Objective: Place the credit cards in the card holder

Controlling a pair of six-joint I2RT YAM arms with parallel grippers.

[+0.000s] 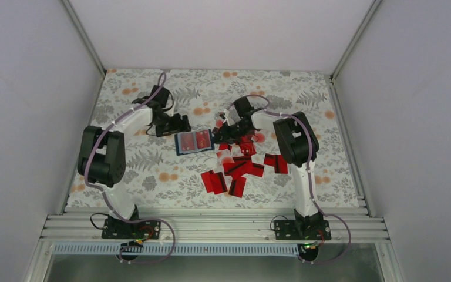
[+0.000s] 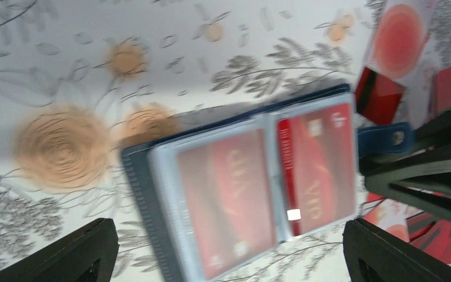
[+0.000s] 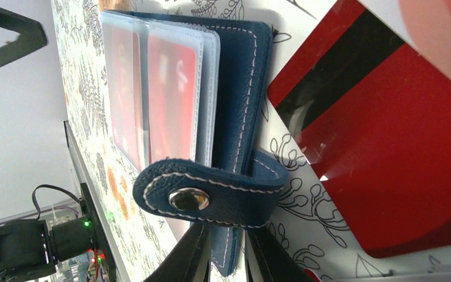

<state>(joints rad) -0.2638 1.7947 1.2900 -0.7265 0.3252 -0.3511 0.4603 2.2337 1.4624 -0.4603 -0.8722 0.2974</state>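
Jaws wide and empty on the left gripper (image 2: 228, 247); the right gripper (image 3: 228, 259) is pinched on the card holder (image 1: 194, 141).
Seen from above, the left gripper sits at the holder's 10 o'clock and the right at its 3 o'clock, nipping the navy cover just beside the snap strap (image 3: 199, 197). The holder lies open on the floral table (image 1: 147, 176), with red cards in its clear sleeves (image 3: 173, 88). Loose credit cards (image 1: 238, 170) lie scattered at its 5 o'clock.

Plain white walls (image 1: 223, 29) enclose a floral-patterned table (image 1: 152, 170).
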